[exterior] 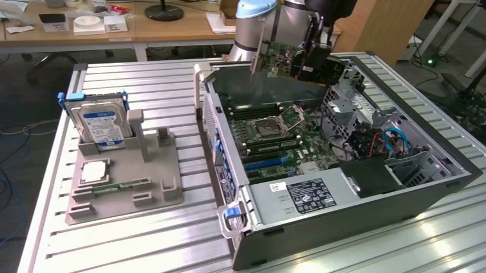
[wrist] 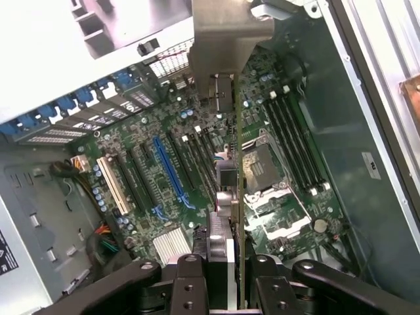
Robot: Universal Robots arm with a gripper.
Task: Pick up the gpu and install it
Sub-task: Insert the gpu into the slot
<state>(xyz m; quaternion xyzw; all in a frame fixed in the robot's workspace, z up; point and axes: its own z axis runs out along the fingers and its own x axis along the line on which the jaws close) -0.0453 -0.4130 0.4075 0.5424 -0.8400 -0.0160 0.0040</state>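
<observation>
My gripper (exterior: 310, 61) is shut on the gpu (exterior: 279, 56), a flat green-and-dark card with a silver end bracket. I hold it on edge in the air above the far end of the open computer case (exterior: 448, 170). In the wrist view the gpu (wrist: 239, 151) runs edge-on away from my gripper (wrist: 230, 256), and its silver bracket (wrist: 230, 33) is at the far end. Below the card lies the motherboard (wrist: 197, 118) with a long blue slot (wrist: 172, 172), a white slot (wrist: 113, 184) and black slots between them. The card hangs clear of the board.
A grey fixture (exterior: 163, 187) to the exterior view's left of the case holds a silver hard drive (exterior: 100, 122), a chip (exterior: 93, 170) and a narrow memory stick (exterior: 122, 186). Inside the case are the processor socket (exterior: 267, 126), a power supply (exterior: 304, 196) and drive cages with cables (exterior: 383, 142).
</observation>
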